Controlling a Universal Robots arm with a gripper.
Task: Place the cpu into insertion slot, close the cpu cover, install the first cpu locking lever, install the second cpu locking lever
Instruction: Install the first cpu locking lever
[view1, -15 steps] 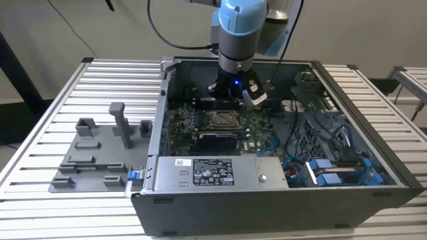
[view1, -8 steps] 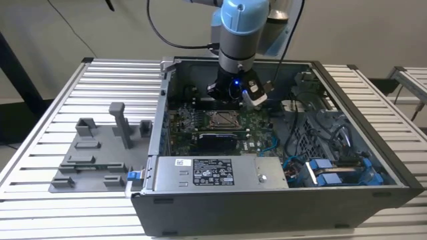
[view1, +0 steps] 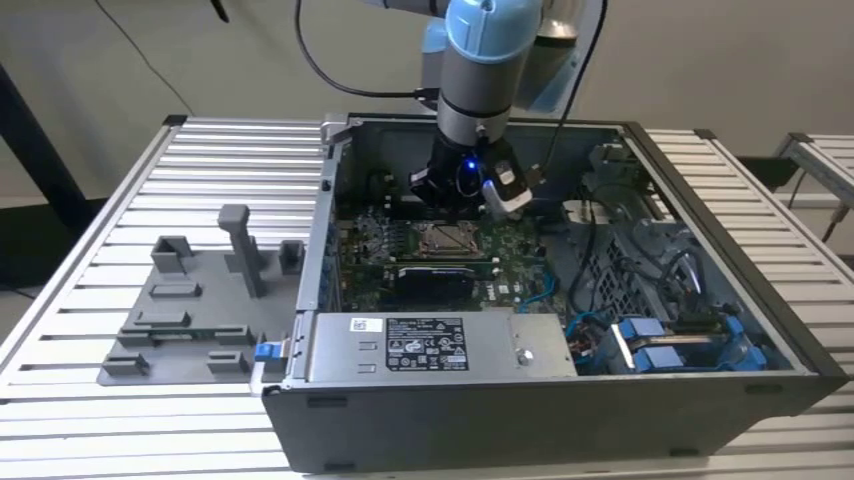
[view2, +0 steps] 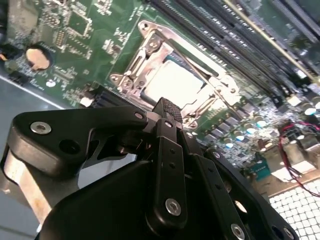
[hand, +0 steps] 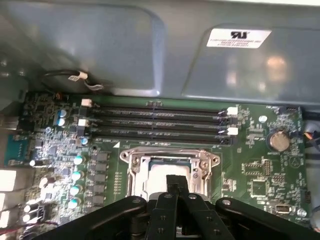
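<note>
My gripper (view2: 165, 107) hangs just above the insertion slot (hand: 167, 167), fingers pinched together on nothing. The cpu (view2: 175, 82) sits seated inside it, the cpu cover (view2: 150, 47) folded down around its edges (case walls well apart)

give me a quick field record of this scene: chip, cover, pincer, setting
chip: cpu lies flat in the insertion slot, silvery top up
cover: cpu cover is down around the chip
pincer: pincer is shut and empty, tip just above the socket's edge
setting: open computer case on a slatted table
</note>
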